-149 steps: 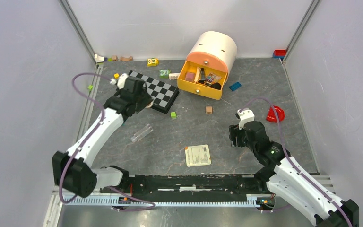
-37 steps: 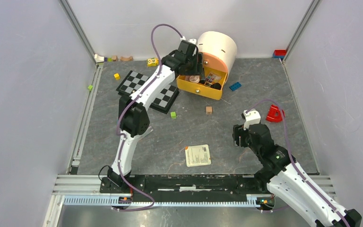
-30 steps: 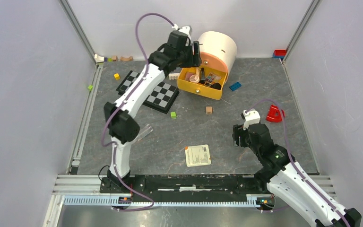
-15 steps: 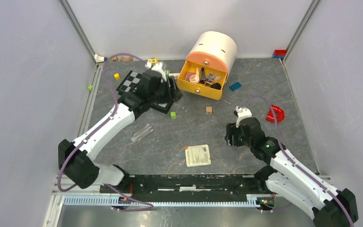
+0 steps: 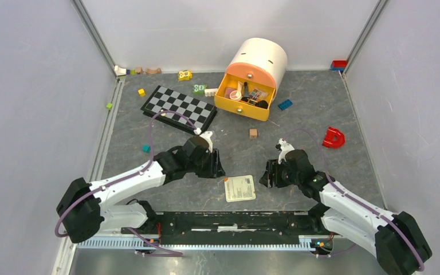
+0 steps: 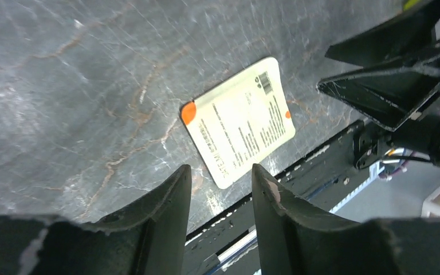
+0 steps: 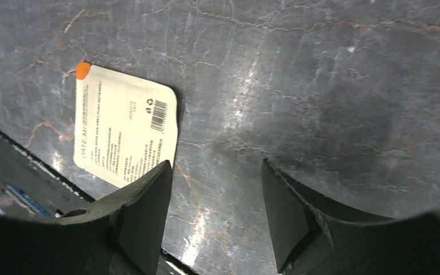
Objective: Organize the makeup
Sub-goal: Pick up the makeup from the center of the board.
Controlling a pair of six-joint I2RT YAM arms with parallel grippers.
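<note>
A cream printed sachet [image 5: 240, 188] with orange corners lies flat near the table's front edge, between my two grippers. My left gripper [image 5: 218, 170] hovers just left of it, open and empty; in the left wrist view the sachet [image 6: 238, 120] lies just ahead of those fingertips [image 6: 220, 177]. My right gripper [image 5: 266, 177] sits just right of the sachet, open with bare table between its fingers [image 7: 216, 172]; the sachet [image 7: 123, 134] is at its left. The yellow drawer [image 5: 246, 106] at the back stands open, holding a peach compact [image 5: 236, 95], a colourful palette [image 5: 257, 93] and a black brush [image 5: 258, 103].
A chessboard [image 5: 179, 107] lies at the back left. Loose toys are scattered around: a teal cube [image 5: 146, 148], brown cube [image 5: 253, 133], blue brick [image 5: 285, 104], red piece [image 5: 333, 137] and several bricks by the back wall [image 5: 184, 75]. The black base rail [image 5: 235, 220] runs just in front of the sachet.
My left arm has swung from the open drawer back down to the front, stopping left of the sachet. My right gripper has moved left toward the sachet.
</note>
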